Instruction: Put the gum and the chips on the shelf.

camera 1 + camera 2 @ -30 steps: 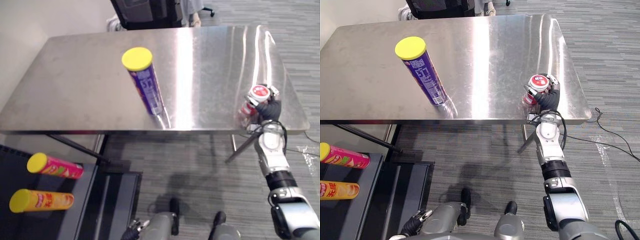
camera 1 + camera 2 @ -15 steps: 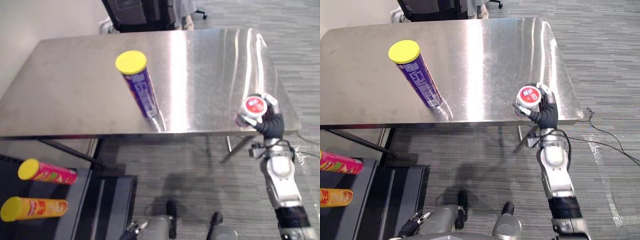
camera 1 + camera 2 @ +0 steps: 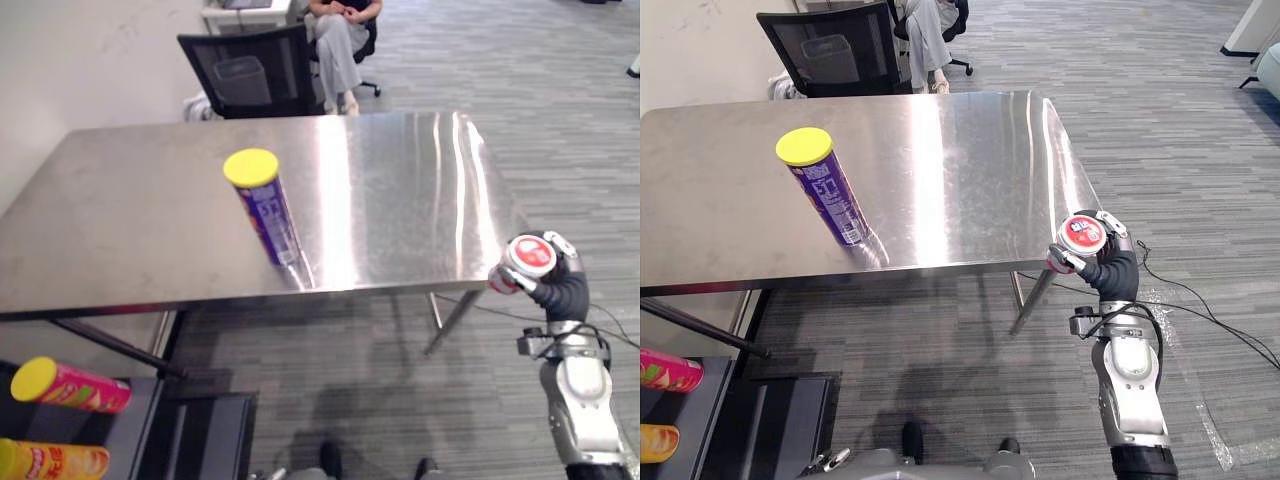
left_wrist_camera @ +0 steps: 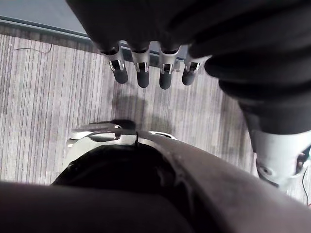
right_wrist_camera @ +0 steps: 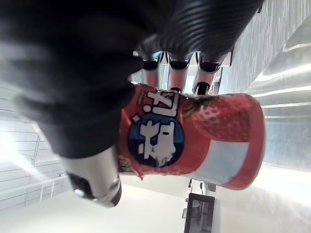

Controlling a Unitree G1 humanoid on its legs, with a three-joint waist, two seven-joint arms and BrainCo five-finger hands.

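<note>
The right hand (image 3: 1114,272) gripped the gum (image 3: 1081,234) in its fingers. It needed a tight, steady hold all the way to the shelf (image 3: 135,440).

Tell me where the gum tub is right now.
The gum tub is gripped in the right hand, at the right of the eye views, by the steel table's near right corner, far from the purple chips can.

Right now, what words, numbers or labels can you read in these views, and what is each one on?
Gum canister in the right hand: white characters on a blue circle, not legible.
Purple chips can on the table: white print, too small to read.
Pink can and yellow can on the shelf: print blurred, unreadable.
</note>
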